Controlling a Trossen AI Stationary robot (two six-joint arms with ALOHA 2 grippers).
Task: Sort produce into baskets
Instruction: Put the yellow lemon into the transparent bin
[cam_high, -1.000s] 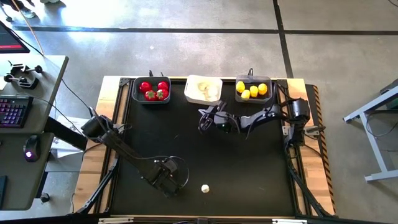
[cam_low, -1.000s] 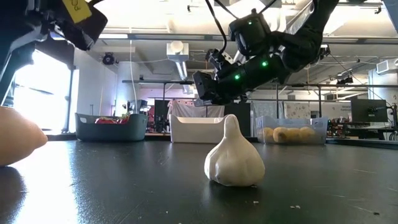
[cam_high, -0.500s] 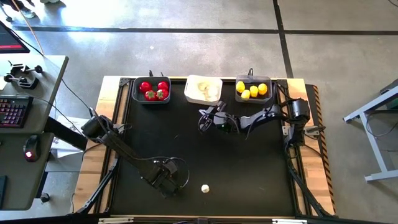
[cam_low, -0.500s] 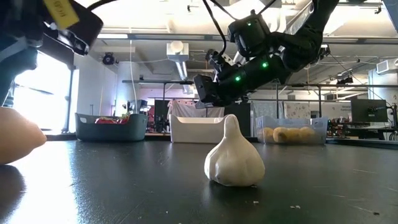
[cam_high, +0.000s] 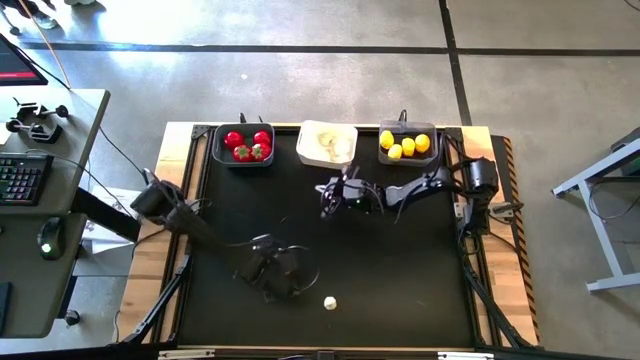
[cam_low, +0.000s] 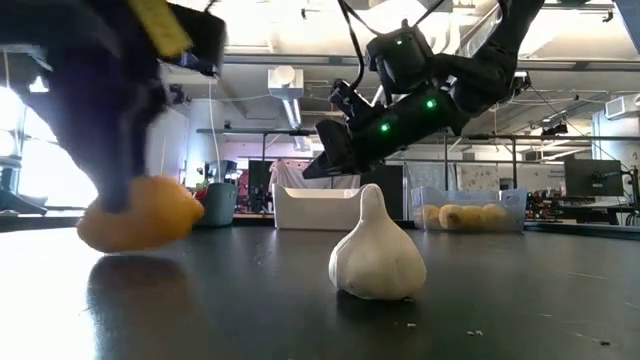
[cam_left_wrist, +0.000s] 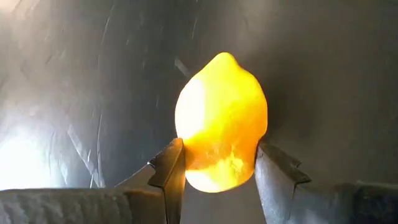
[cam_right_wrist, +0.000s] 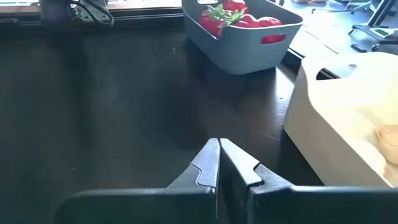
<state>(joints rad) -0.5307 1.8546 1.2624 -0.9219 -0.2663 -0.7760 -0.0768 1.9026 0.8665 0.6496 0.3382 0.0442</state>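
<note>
Lemon (cam_left_wrist: 221, 121) first, since that's what I've got on the far left: my left gripper (cam_left_wrist: 214, 171) is down at the front of the black table (cam_high: 400, 270) with both fingers (cam_left_wrist: 169, 168) pressed against the sides of the yellow piece, so it's gripping it. From the low camera the lemon (cam_low: 140, 213) looks like it's right at the table surface, can't honestly tell if it's touching or just off it. From above the left gripper (cam_high: 272, 275) covers the lemon completely.

Just right of that, near the front edge, one white garlic bulb (cam_high: 329, 302) sits by itself on the table, upright with its tip up in the low view (cam_low: 377, 250), clear of both arms.

Along the back edge, left to right: dark grey basket (cam_high: 243, 145) with red strawberries (cam_high: 246, 145) in it, white basket (cam_high: 327, 143) with pale garlic pieces inside, then the other dark grey basket (cam_high: 407, 143) holding lemons (cam_high: 406, 145).

My right gripper (cam_high: 330, 193) hangs above the table just in front of the white basket, arm stretched in from the right side. Its fingers are pinched fully together (cam_right_wrist: 219, 168) with nothing between them. Its wrist cam sees the strawberry basket (cam_right_wrist: 242, 37) and the white basket's (cam_right_wrist: 348, 118) rim close by
</note>
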